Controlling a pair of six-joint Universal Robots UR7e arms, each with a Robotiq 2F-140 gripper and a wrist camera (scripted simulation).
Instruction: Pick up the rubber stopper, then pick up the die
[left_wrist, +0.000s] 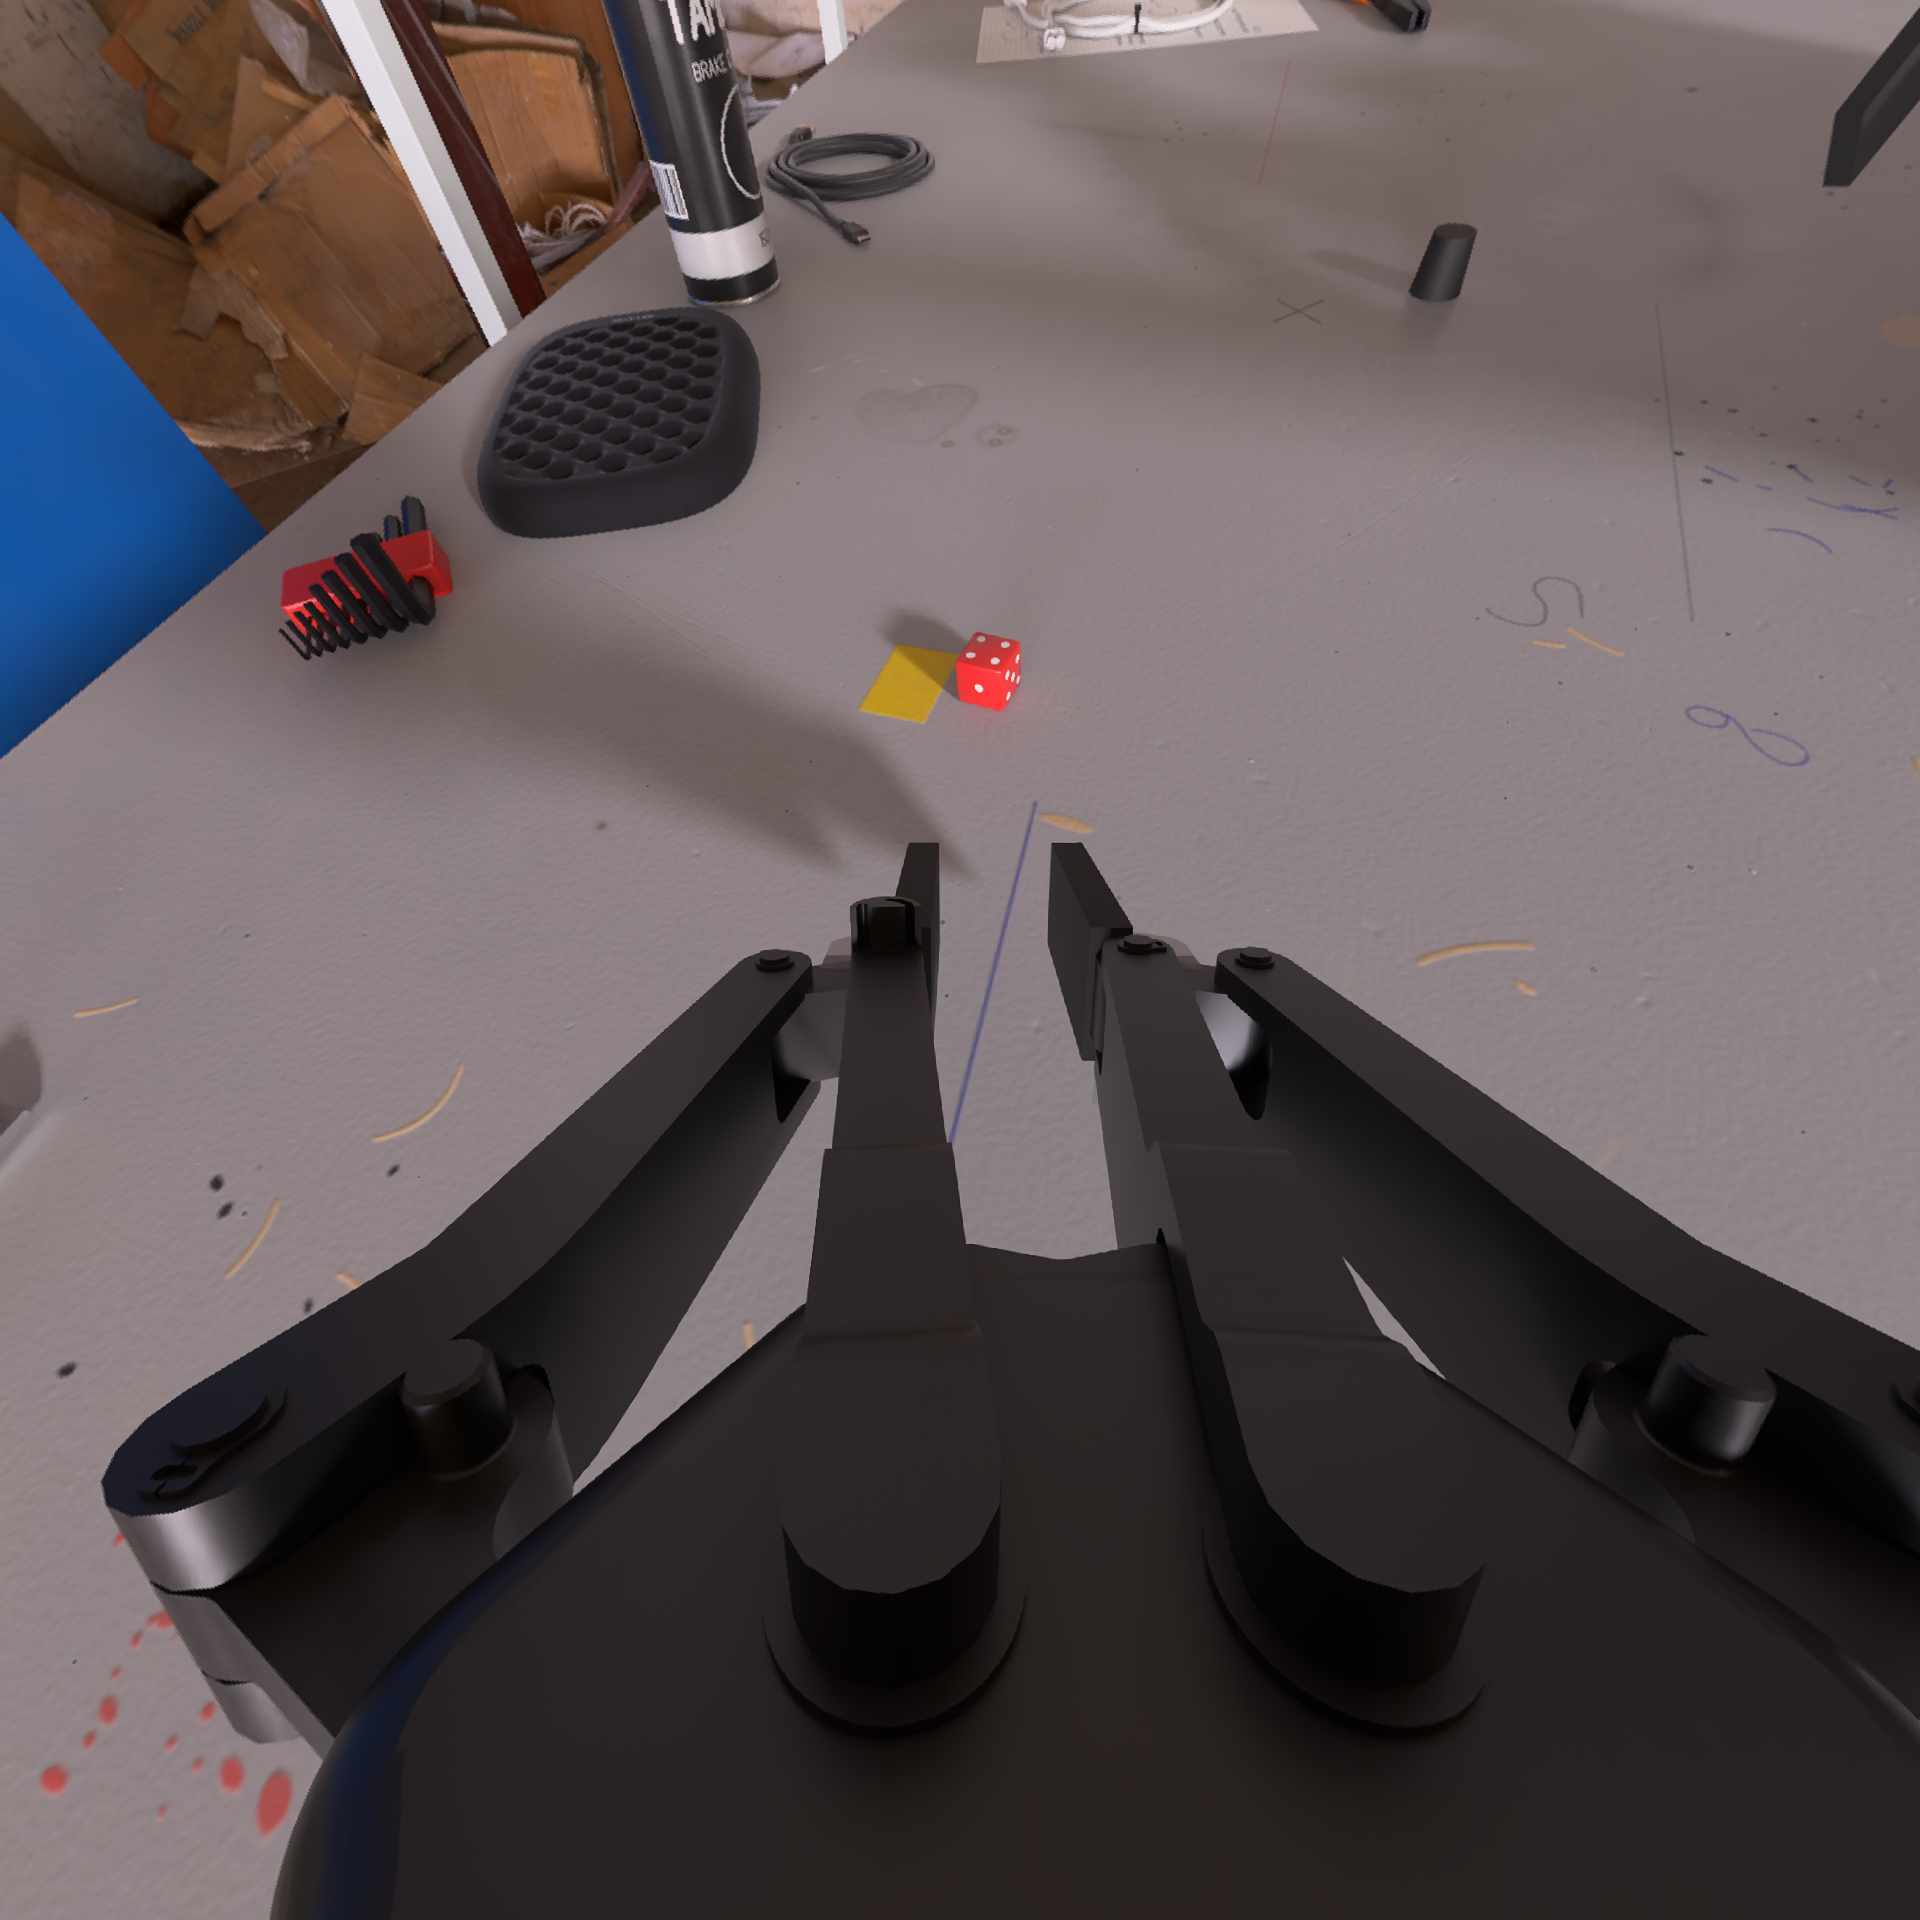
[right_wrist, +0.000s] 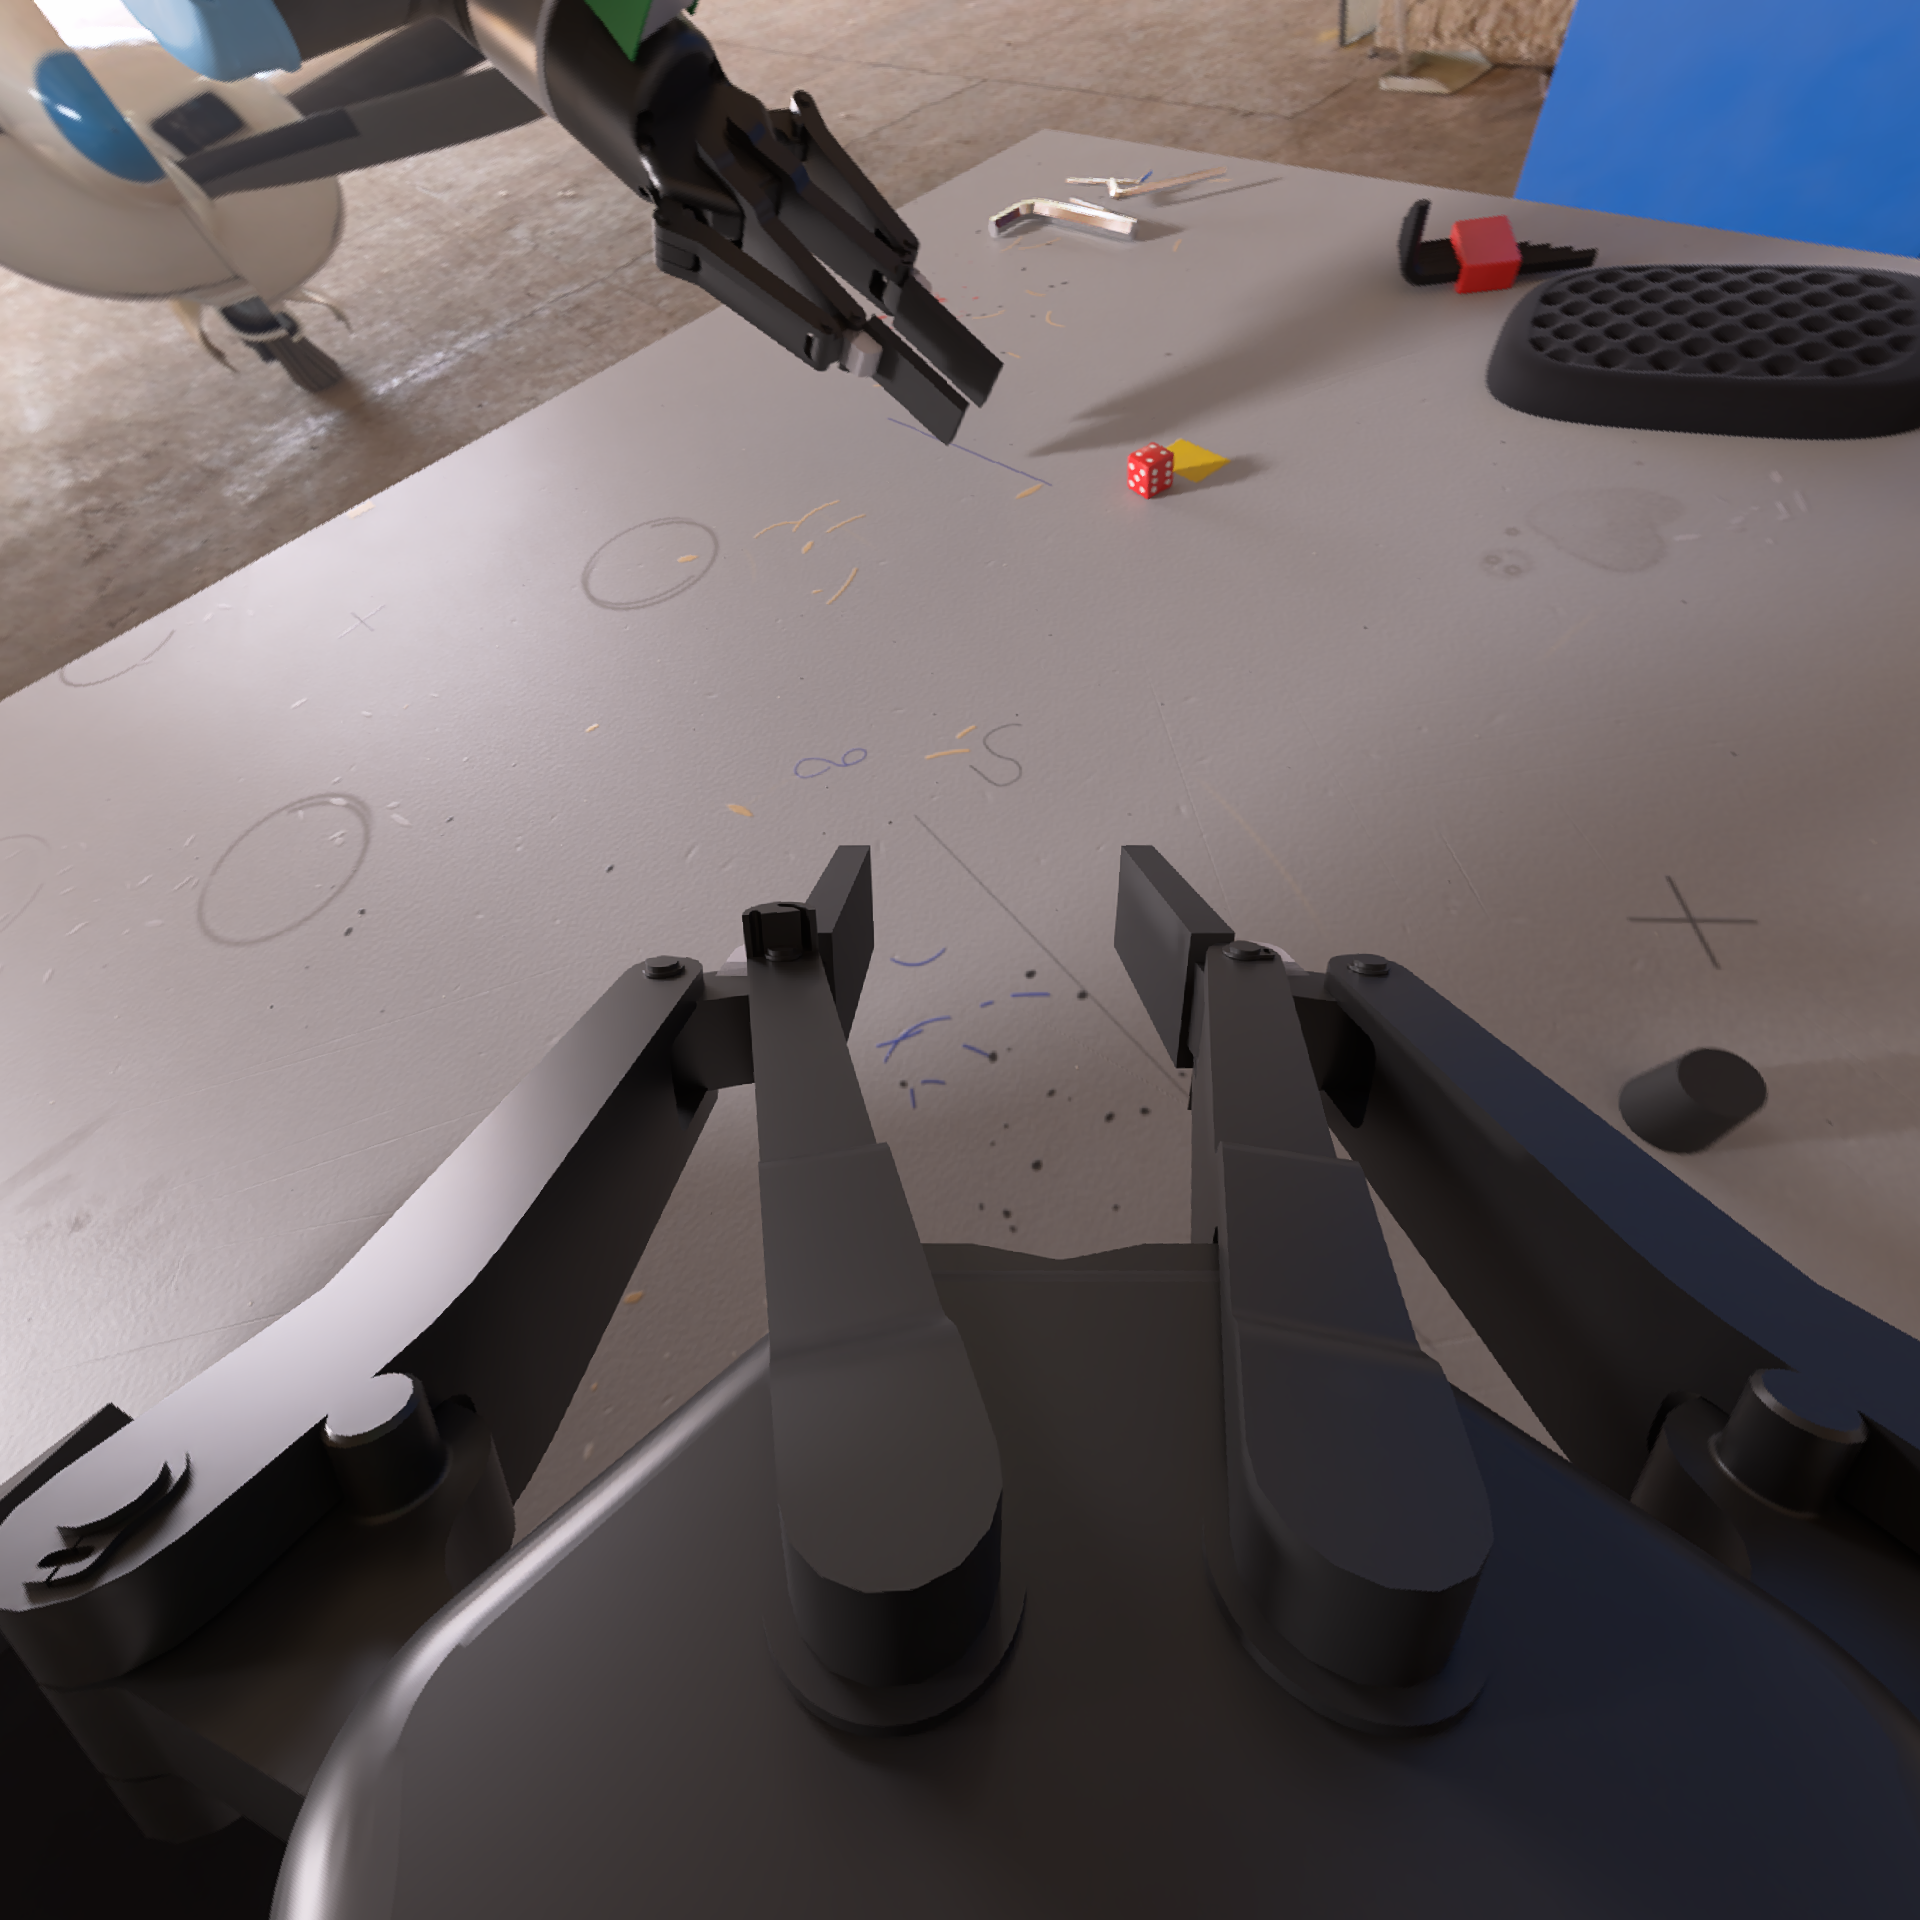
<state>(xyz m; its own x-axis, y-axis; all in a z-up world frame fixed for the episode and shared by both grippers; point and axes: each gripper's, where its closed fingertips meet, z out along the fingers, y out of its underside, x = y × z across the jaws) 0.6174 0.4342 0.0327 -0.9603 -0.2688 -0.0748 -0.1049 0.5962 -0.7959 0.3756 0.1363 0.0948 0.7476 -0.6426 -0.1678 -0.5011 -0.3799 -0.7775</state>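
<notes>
Left wrist view shows the left gripper (left_wrist: 992, 868) empty with fingers narrowly apart, the die (left_wrist: 988, 670) ahead touching a yellow card (left_wrist: 906, 683), the rubber stopper (left_wrist: 1442, 264) upright mid-table; the right wrist view shows the right gripper (right_wrist: 994, 883), wider apart, empty, stopper just beside it

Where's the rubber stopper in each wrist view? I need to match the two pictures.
Left wrist view: rubber stopper upper right, standing upright, far ahead.
Right wrist view: rubber stopper right of centre, beside the right gripper.
Shared landmark: the red die touching a yellow patch.
</notes>
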